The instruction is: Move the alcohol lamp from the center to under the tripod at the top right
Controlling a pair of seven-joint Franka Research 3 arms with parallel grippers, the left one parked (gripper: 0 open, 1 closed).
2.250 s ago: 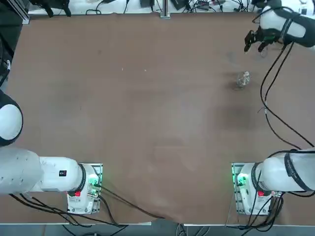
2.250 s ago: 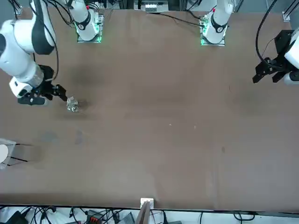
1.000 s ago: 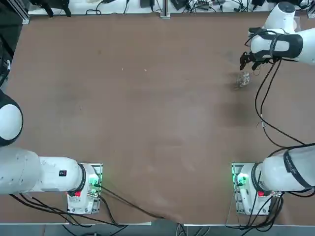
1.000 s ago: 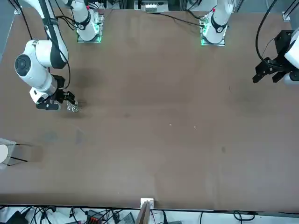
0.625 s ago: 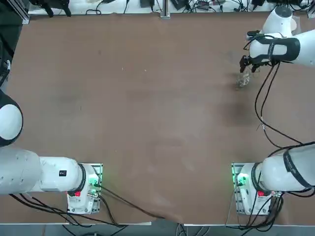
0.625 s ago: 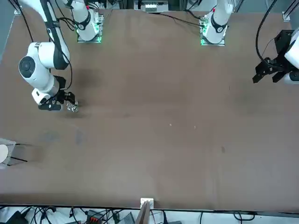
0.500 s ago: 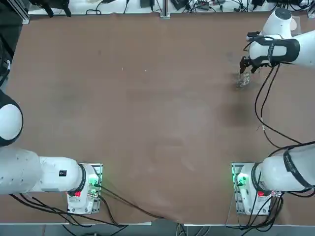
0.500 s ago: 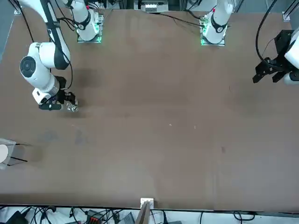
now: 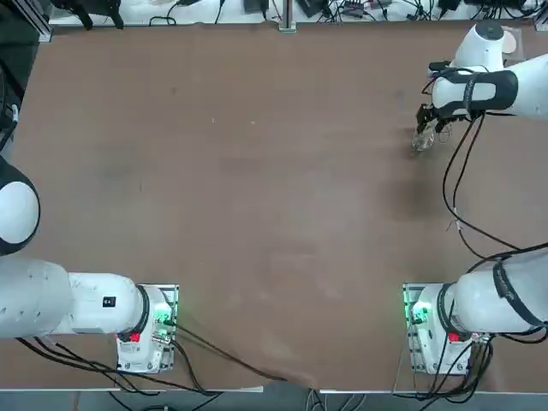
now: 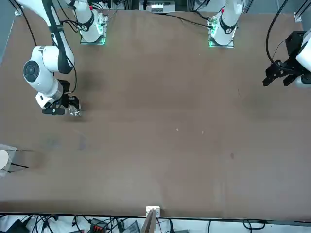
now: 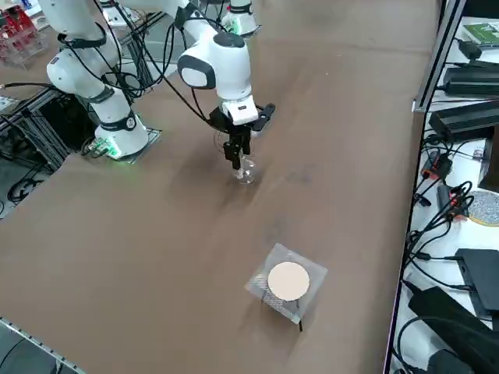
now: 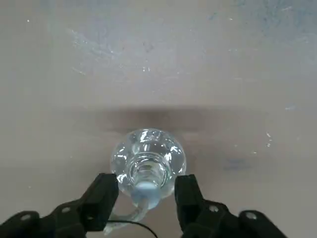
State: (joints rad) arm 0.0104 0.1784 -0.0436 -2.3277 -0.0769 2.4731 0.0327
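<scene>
The right hand (image 12: pixel 146 196) hangs low over the alcohol lamp (image 12: pixel 147 161), fingers (image 12: pixel 102 194) spread either side of its neck, seemingly not touching it. The lamp stands upright on the brown surface (image 11: pixel 343 156) (well apart from the tripod (image 11: pixel 286 282)).

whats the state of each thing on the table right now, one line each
alcohol lamp: upright on the table, neck between the fingers, not lifted
tripod: standing apart from the lamp, nothing under it
right tool: low over the lamp, fingers either side of its neck, a little apart from it
</scene>
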